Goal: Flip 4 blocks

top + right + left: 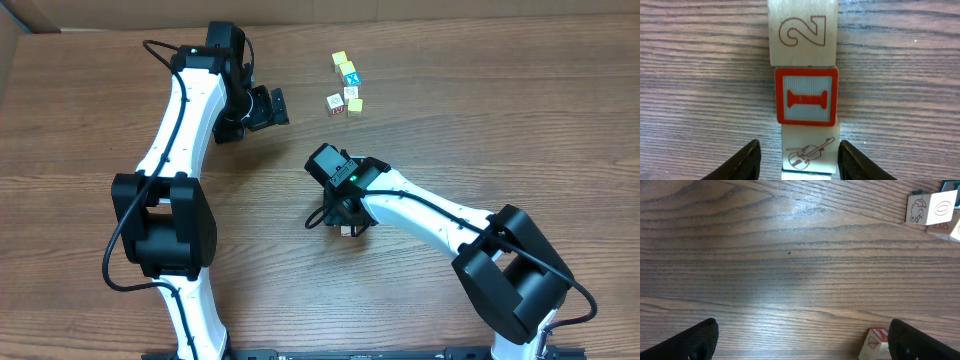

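1. Brown wood-grain table (520,120) fills every view; a loose cluster of small cubes (346,85) sits at upper centre of the overhead view.
2. Down the middle of the right wrist view run 3 printed faces: a "2" face (801,32) at top, a red-framed "I" block (805,96) at centre, and a violin face (809,152) at the bottom edge; whether these are 3 separate cubes I cannot tell.
3. Right gripper (800,162) has its jaws part way apart, 1 dark finger on either side of the violin face; whether they pinch it I cannot tell.
4. Left gripper (805,345) is spread wide over bare wood; a red-printed block (874,344) lies beside its finger at lower right of frame.
5. These blocks look light, rigid, smooth and sturdy; being so small, 1 could twist or pop out of a pinch; hold it across 2 opposite flat sides, centred, never on corners.
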`<state>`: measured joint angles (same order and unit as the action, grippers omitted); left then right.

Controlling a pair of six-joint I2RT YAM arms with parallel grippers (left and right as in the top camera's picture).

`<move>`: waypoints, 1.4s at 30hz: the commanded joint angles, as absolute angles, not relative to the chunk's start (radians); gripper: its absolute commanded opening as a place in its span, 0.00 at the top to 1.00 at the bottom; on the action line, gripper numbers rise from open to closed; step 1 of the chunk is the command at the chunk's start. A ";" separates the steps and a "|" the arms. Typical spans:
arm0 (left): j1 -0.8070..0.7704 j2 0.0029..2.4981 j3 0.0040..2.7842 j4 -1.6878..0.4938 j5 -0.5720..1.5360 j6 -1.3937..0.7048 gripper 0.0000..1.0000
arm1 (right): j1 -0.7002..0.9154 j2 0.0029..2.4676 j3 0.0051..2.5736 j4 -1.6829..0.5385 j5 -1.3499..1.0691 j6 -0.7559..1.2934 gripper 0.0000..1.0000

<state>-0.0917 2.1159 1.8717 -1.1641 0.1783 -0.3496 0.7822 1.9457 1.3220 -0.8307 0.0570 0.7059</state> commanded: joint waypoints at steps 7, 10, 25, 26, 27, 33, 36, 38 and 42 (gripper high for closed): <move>-0.101 2.122 1.885 -1.166 0.165 -0.355 0.00 | 0.785 1.894 1.357 -0.871 0.079 0.702 0.48; -0.101 2.122 1.885 -1.166 0.165 -0.355 0.00 | 0.785 1.885 1.357 -0.904 0.057 0.707 0.48; -0.101 2.122 1.885 -1.166 0.165 -0.355 0.00 | 0.837 1.898 1.339 -0.921 0.044 0.706 0.49; -0.101 2.122 1.885 -1.166 0.165 -0.355 0.00 | 0.840 1.898 1.338 -0.925 0.056 0.706 0.49; -0.101 2.122 1.885 -1.166 0.165 -0.355 0.00 | 0.841 1.898 1.337 -0.929 0.074 0.707 0.49; -0.101 2.122 1.885 -1.166 0.165 -0.355 0.00 | 0.841 1.899 1.328 -0.923 0.089 0.710 0.49; -0.101 2.122 1.885 -1.166 0.165 -0.355 0.00 | 0.841 1.905 1.328 -0.923 0.097 0.710 0.49; -0.101 2.122 1.885 -1.166 0.165 -0.355 0.00 | 0.842 1.916 1.328 -0.922 0.096 0.710 0.49; -0.101 2.122 1.885 -1.166 0.165 -0.355 0.00 | 0.844 1.938 1.328 -0.923 0.096 0.710 0.49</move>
